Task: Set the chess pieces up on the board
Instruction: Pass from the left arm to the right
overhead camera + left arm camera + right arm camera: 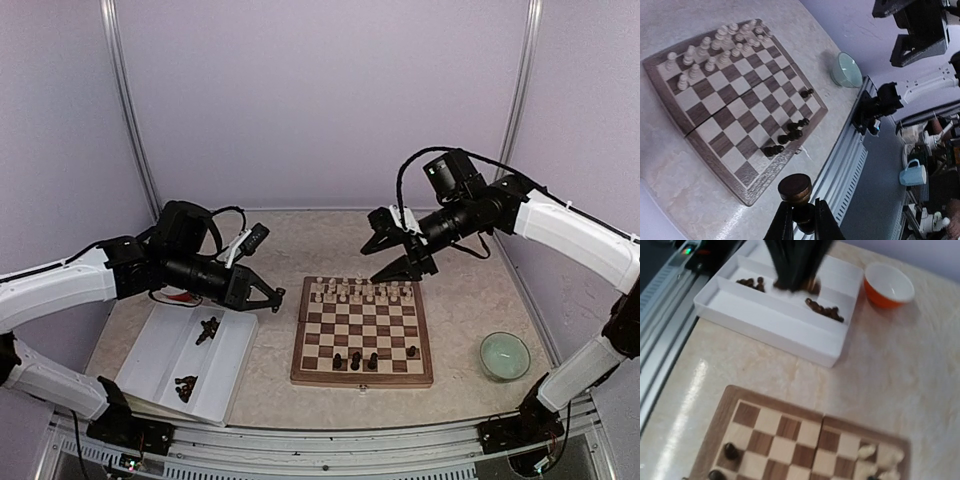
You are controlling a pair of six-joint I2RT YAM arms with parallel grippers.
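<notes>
Pale lilac walls close in a marbled beige bench (460, 300). The board (362, 378) lies at the centre of the top view. Cream figures (360, 292) fill its two rows on the 12 o'clock side. A few dark chess pieces (355, 360) stand on the rows at the 6 o'clock side: three close together and one apart toward 3 o'clock. More of them lie in two small heaps in the white divided tray (230, 365), at 8 o'clock from the board. A pale green bowl (504, 355) sits at 4 o'clock from the board. An orange bowl (888, 285) stands just beyond the tray's far end.

The left end effector (272, 296) hangs at the tray's edge nearest the board, at about 10 o'clock from the board. It is clenched on a single dark piece (795, 189); its wrist view shows the fingers (782, 225) pressing it from either side, a round end facing the camera.

The right end effector (382, 262) hovers over the board's 12 o'clock edge, above the cream rows. Its jaws stand apart with nothing seen between them.
</notes>
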